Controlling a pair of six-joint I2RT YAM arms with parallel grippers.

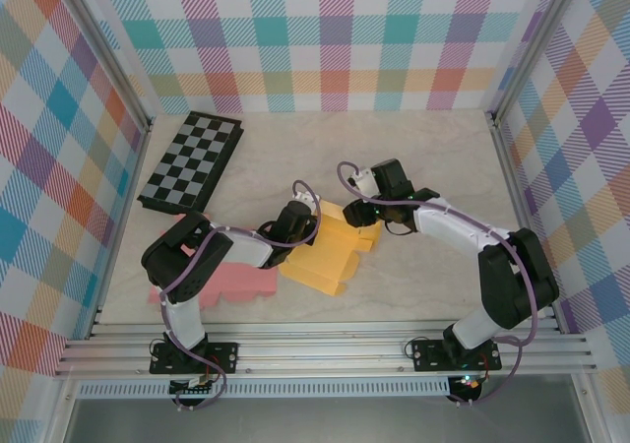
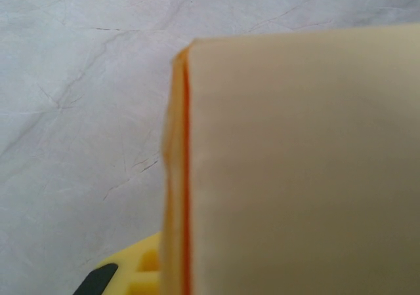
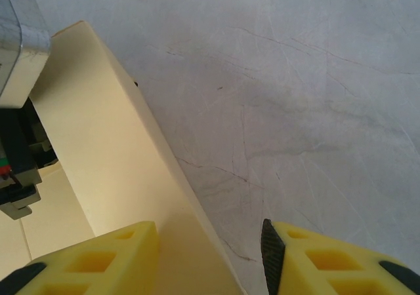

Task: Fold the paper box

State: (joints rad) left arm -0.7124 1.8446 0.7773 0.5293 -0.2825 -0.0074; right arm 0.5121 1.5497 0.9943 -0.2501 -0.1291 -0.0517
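Note:
The yellow paper box (image 1: 325, 258) lies partly folded at mid-table. My left gripper (image 1: 311, 224) is at its upper left part. In the left wrist view a pale box panel (image 2: 302, 170) with an orange edge stands upright and runs down between the jaws. One yellow finger (image 2: 128, 276) presses at its left side, and the gripper (image 2: 180, 269) is shut on that panel. My right gripper (image 1: 362, 219) is at the box's upper right corner. There its jaws (image 3: 210, 249) stand open, and the edge of a raised box wall (image 3: 105, 157) passes between the fingers.
A flat pink sheet (image 1: 236, 281) lies left of the box, under the left arm. A folded checkerboard (image 1: 192, 162) rests at the back left. Plaid walls close in the table on three sides. The left arm's wrist (image 3: 20, 111) shows close beside the box wall.

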